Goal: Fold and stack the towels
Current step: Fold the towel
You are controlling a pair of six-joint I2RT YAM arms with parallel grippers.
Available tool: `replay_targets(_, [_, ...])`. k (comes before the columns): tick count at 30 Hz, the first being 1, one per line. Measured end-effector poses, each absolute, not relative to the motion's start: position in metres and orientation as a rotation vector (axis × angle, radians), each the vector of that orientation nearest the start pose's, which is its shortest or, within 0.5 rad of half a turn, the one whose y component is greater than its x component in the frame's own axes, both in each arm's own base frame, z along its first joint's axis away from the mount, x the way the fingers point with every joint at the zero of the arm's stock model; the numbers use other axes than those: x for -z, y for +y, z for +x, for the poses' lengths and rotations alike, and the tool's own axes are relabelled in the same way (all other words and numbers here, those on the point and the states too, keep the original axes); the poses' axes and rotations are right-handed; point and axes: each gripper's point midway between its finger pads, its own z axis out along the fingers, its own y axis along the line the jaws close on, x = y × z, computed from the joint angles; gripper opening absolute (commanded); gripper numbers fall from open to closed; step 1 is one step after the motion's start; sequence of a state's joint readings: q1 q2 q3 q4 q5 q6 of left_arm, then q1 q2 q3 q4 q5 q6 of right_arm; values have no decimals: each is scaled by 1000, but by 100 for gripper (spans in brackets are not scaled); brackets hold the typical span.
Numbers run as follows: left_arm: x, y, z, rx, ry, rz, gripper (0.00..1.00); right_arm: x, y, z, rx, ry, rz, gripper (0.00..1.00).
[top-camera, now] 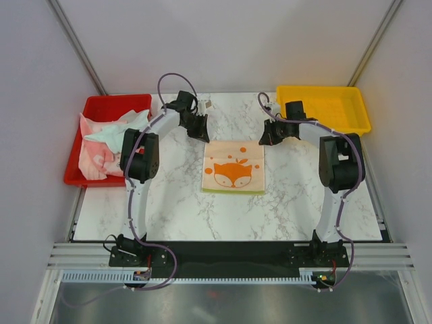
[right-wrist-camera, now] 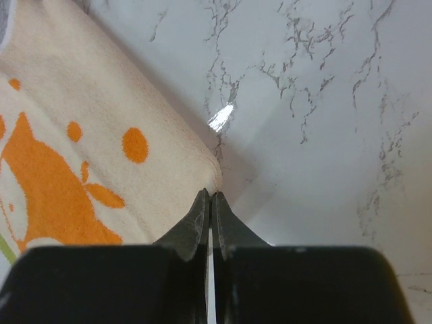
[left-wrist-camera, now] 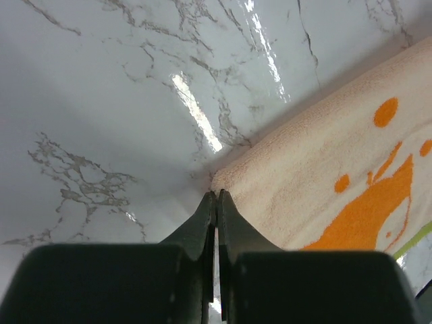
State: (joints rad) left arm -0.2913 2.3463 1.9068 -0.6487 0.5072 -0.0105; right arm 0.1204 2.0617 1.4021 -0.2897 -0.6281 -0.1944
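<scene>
A peach towel (top-camera: 233,169) with an orange fox print and a green near edge lies flat in the middle of the marble table. My left gripper (top-camera: 202,135) is down at its far left corner. In the left wrist view the gripper (left-wrist-camera: 217,194) is shut, with the towel (left-wrist-camera: 324,175) corner pinched at its tips. My right gripper (top-camera: 265,142) is at the far right corner. The right wrist view shows that gripper (right-wrist-camera: 210,194) shut on the towel (right-wrist-camera: 101,121) corner too. More towels (top-camera: 101,145), mint and pink, lie crumpled in the red tray.
The red tray (top-camera: 115,101) stands at the table's left edge, beside the left arm. A yellow tray (top-camera: 317,89) stands at the back right, behind the right arm. Grey walls close in the table on three sides.
</scene>
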Motion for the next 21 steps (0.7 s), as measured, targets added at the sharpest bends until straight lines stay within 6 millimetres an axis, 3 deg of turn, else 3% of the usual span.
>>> replay_targets(9, [-54,-230,463,784,2535,497,2,-70,151,455,-708,2246,-611,0])
replay_targets(21, [-86,-230,432,831,2460,472,2,-94,144,420,-682,2222,-549,0])
